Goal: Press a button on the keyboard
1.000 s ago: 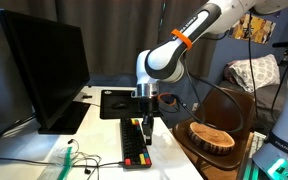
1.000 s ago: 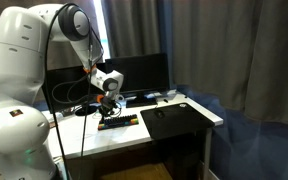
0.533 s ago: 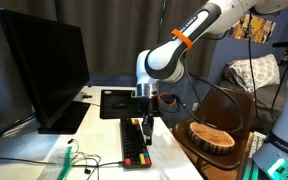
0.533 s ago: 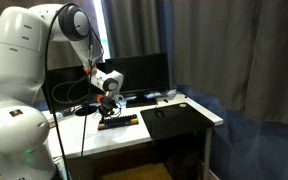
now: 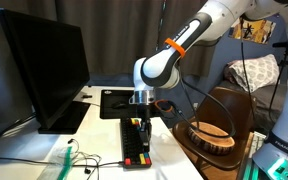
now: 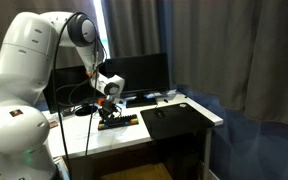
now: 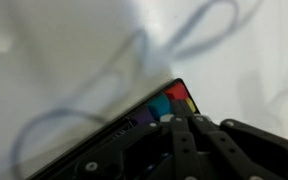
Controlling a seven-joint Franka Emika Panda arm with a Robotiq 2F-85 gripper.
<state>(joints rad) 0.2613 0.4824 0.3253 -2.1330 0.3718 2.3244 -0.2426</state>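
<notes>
Evidently the hand [image 5: 141,122] points down at a slant with its fingers drawn together, making one narrow tip suited to striking a single key. The keyboard [image 5: 135,145] lies on the desk [image 5: 99,148] just beside the monitor [image 5: 44,70], running lengthwise past its base. The hand stands directly over the keyboard's end nearer the camera, at or just above the keys; contact cannot be told. In the wrist view the coloured keys [image 7: 169,102] sit just beyond the fingertips.

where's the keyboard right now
In an exterior view the keyboard lies on the white table directly under the gripper, next to the black mat and near the monitor.
</notes>
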